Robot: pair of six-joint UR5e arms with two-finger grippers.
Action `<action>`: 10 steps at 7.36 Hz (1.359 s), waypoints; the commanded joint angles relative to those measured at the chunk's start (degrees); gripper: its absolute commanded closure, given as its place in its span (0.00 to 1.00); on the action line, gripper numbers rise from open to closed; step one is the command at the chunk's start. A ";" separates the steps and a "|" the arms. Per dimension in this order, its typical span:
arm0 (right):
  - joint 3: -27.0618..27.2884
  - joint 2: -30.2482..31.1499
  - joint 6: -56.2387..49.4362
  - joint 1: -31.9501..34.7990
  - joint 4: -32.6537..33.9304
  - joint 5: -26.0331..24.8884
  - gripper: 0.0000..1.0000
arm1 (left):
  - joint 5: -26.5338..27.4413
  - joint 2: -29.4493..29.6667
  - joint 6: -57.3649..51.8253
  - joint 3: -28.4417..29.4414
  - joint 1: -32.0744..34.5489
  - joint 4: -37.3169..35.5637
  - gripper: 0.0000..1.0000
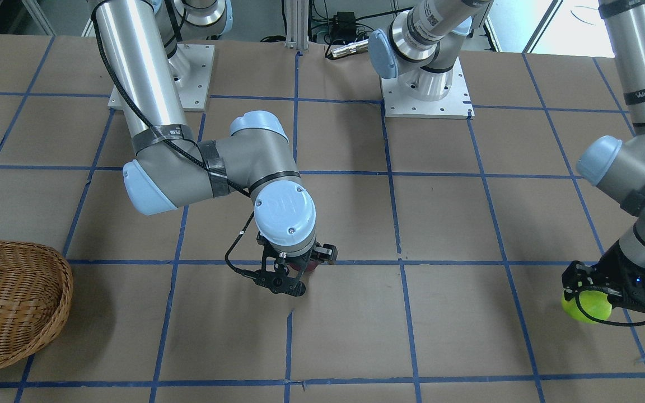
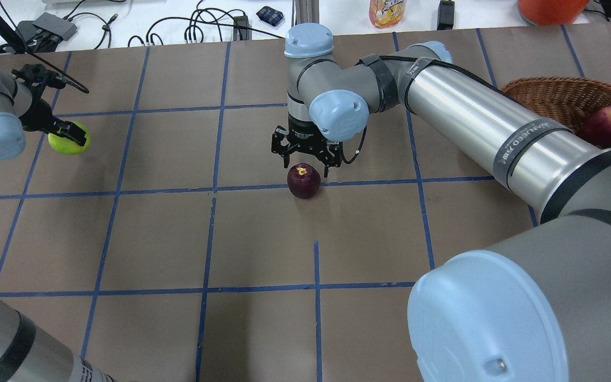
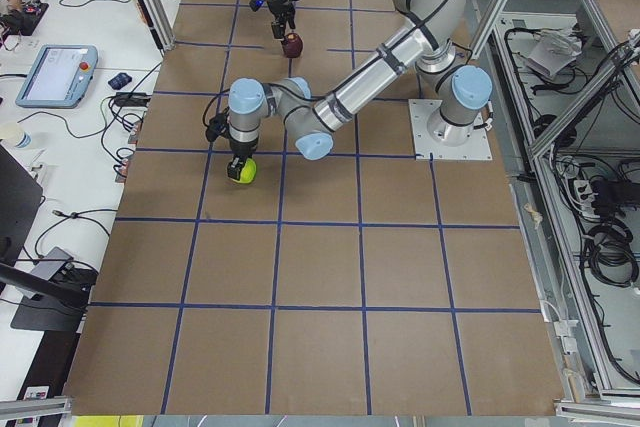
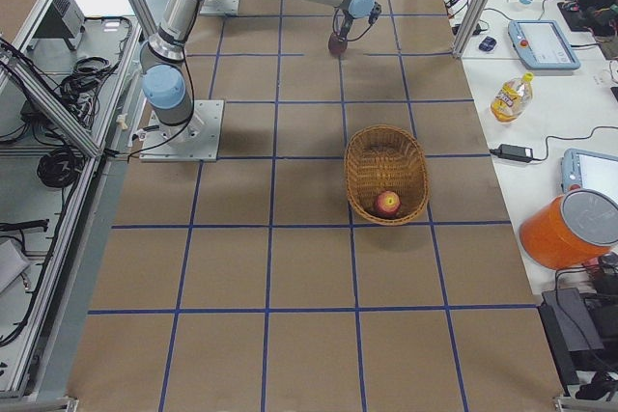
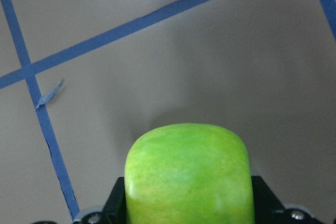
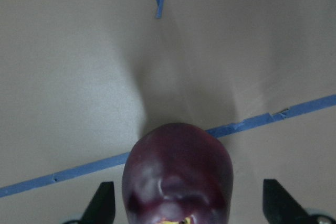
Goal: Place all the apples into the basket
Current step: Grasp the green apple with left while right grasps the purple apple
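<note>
The lime green apple is in my left gripper, whose jaws are shut on its sides low over the table's left end; it fills the bottom of the left wrist view. The dark purple apple sits on the table at mid-table. My right gripper hangs just above it, open, with a finger on each side and not touching. The red apple lies inside the wicker basket at the table's right end; the basket also shows in the front-facing view.
My right arm's long link reaches across in front of the basket. The arms' base plates sit at the table's robot side. A side bench beyond the table holds a bottle, an orange bucket and tablets.
</note>
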State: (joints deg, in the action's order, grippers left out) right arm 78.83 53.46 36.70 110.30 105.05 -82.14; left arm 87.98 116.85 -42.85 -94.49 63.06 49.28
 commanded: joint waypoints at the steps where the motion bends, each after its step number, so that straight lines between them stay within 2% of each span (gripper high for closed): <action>1: 0.01 -1.77 0.04 0.53 0.50 0.05 0.00 | -0.18 -6.18 17.62 -3.91 11.57 5.66 1.00; 3: 0.09 -3.62 0.48 1.58 2.26 0.05 0.00 | -0.44 -6.72 39.76 -5.79 22.15 2.41 1.00; 4: 0.18 -3.71 0.65 1.59 2.26 -0.04 0.34 | -0.01 -6.98 41.25 -6.31 24.98 2.31 1.00; 5: 0.18 -3.45 0.57 1.50 2.18 0.05 0.99 | -0.18 -7.25 41.79 -6.40 25.35 2.31 1.00; 7: 0.01 0.48 -0.31 -0.42 0.69 -1.09 1.00 | -0.35 -7.69 42.23 -6.49 25.27 2.40 1.00; 8: -0.17 3.46 -1.79 -4.00 -3.76 -1.09 1.00 | -1.83 -7.60 43.19 -6.58 25.35 2.40 1.00; 10: 0.27 9.88 -11.32 -16.71 -13.42 -1.88 1.00 | -8.75 -4.45 56.49 -4.40 27.62 -0.47 1.00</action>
State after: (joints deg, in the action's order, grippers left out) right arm 79.06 59.18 31.62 101.57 97.60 -83.42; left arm 83.55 110.71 6.19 -100.18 89.05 50.95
